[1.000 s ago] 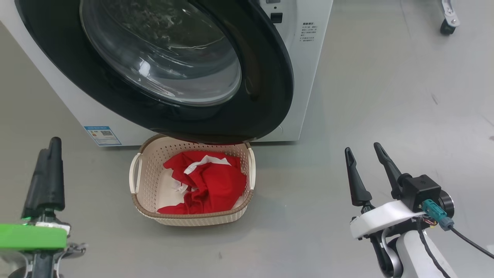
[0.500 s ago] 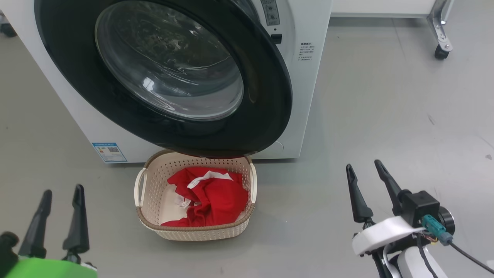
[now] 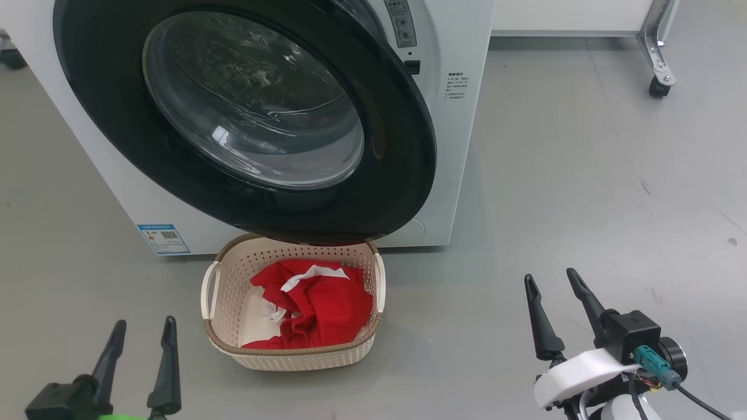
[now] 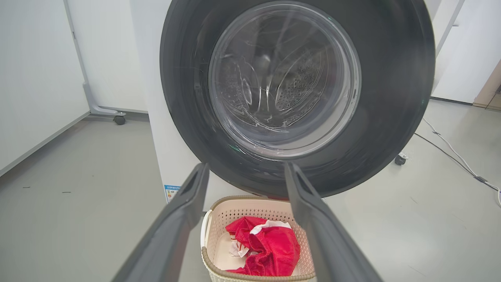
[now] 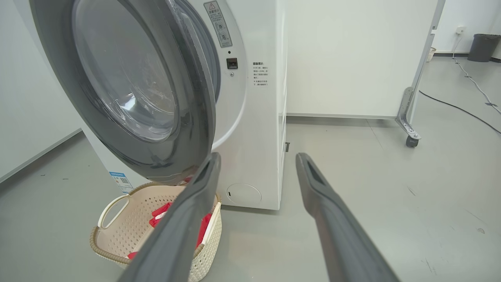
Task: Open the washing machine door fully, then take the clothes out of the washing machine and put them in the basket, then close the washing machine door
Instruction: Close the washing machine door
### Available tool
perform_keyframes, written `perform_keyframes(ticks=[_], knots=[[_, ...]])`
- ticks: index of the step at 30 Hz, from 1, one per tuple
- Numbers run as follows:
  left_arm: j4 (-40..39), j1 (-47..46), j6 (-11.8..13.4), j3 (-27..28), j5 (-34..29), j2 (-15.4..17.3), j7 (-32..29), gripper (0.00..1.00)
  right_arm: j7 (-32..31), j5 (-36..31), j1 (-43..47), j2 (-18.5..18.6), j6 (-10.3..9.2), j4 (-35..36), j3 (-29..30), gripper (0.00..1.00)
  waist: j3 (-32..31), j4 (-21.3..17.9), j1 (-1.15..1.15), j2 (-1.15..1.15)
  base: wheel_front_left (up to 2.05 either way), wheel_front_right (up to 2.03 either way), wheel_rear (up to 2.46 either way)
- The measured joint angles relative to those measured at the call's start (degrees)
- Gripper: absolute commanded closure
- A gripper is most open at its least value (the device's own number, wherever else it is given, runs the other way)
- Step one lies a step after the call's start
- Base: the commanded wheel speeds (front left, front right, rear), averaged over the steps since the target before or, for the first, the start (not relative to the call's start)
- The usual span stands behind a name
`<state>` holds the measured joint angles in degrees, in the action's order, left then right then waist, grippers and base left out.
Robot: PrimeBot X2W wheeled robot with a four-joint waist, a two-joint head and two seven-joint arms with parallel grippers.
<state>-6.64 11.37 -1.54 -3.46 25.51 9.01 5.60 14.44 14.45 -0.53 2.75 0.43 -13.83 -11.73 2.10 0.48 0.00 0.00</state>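
The washing machine stands ahead, its door swung partly out, the black rim hanging over the basket on the floor below. The red clothes lie inside the basket. My left gripper is open and empty at the lower left, left of the basket. My right gripper is open and empty at the lower right, well clear of the basket. The left wrist view faces the door, basket and clothes past the left gripper. The right wrist view shows the door ajar, the basket and the right gripper.
A white panel on a metal foot with a caster stands behind the machine to the right. A cable runs over the grey floor and a dark bin sits far off. A blue label marks the machine's lower front.
The head camera has tilted, shifting the whole picture down. My left gripper has turned from side-on to show both fingers and sits lower and further right. Basket and clothes have not moved.
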Motion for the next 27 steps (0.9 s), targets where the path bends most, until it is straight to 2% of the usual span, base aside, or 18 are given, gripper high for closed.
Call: perform_keyframes(ticks=[11, 27], knots=[[2.21, 0.34, 1.78, -1.54, -2.00, -1.16, 1.35, 0.00, 0.00, 0.00, 0.19, -0.04, -0.02, 0.03, -0.02, 0.00, 0.00, 0.12, 0.00, 0.00, 0.00, 0.00, 0.00], [3.68, 0.29, 2.78, -2.78, -3.74, -1.70, 2.13, 0.00, 0.00, 0.00, 0.19, -0.08, -0.03, 0.04, -0.15, 0.00, -0.13, 0.08, 0.00, 0.00, 0.00, 0.00, 0.00]])
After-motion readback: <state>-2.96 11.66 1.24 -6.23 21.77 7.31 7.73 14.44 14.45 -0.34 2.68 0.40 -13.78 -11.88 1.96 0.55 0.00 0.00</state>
